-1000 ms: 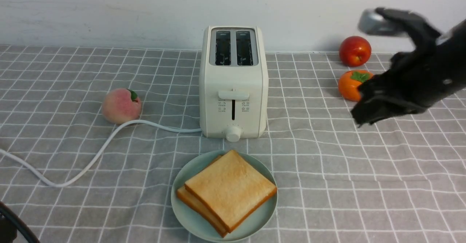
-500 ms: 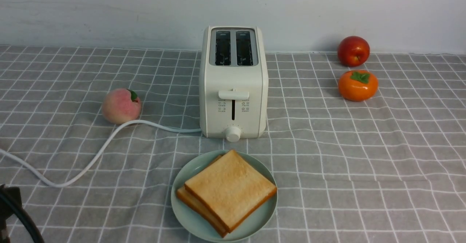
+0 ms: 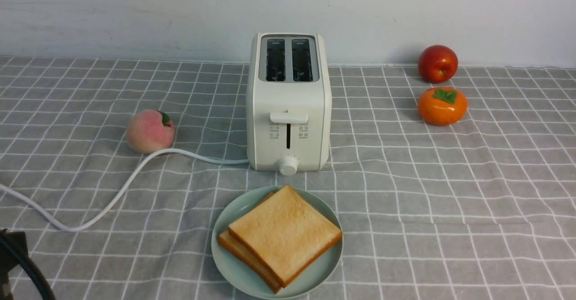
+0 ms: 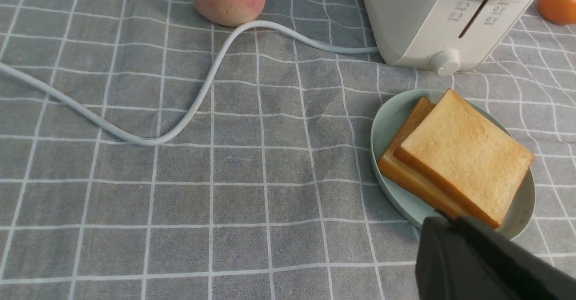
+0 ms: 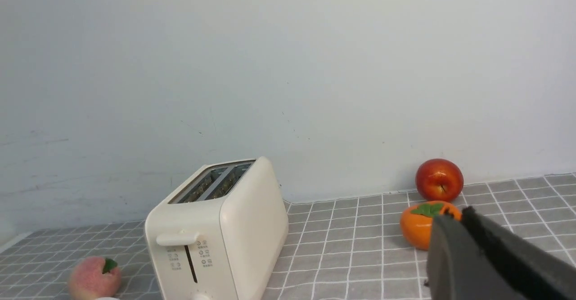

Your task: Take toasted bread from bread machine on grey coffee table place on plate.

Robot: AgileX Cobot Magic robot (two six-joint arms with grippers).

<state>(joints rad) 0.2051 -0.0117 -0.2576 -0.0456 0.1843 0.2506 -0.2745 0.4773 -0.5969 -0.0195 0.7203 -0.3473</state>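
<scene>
both the left gripper (image 4: 445, 220) and right gripper (image 5: 460, 213) are closed and empty, two square golden-tan toast slices (image 4: 468, 160) stacked on a round mint-green plate (image 4: 382, 127) just ahead of the left jaws.

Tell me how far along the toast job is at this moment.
Done: both slices of toasted bread lie stacked on the plate, and the slots of the bread machine look empty. In hand: nothing; the left pincer and right pincer are shut and empty. Left: nothing visible.
</scene>
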